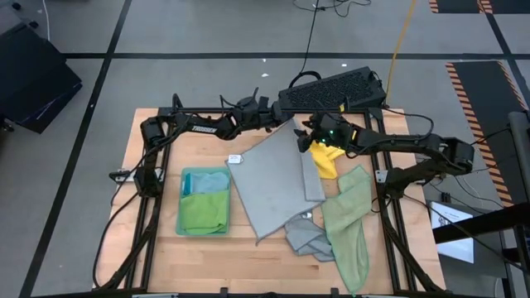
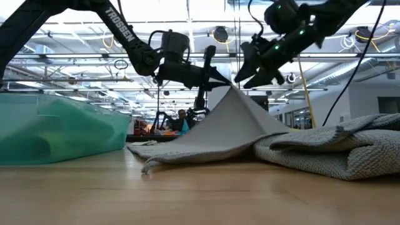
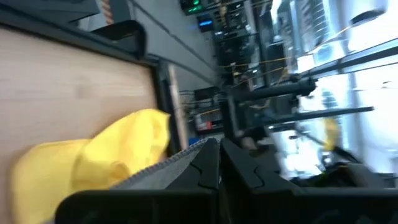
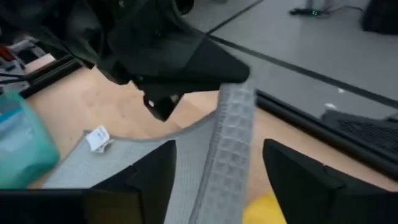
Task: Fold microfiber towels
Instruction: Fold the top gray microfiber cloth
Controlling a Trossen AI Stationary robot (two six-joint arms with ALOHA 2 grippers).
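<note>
The left claw [image 1: 286,124] was clenched on the far corner of the grey towel [image 1: 273,178], lifting it off the worktop [image 1: 166,248]. The right claw [image 1: 305,136] stood released just beside that corner, above the yellow towel [image 1: 329,159].

Stuff you can't really make out here

The yellow towel [image 1: 328,159] is mostly buried under the grey towel [image 1: 272,178] and the right pincer [image 1: 308,138]. The left wrist view is all blur, and the stacked towels [image 2: 56,134] run off the low view's edge.
</note>
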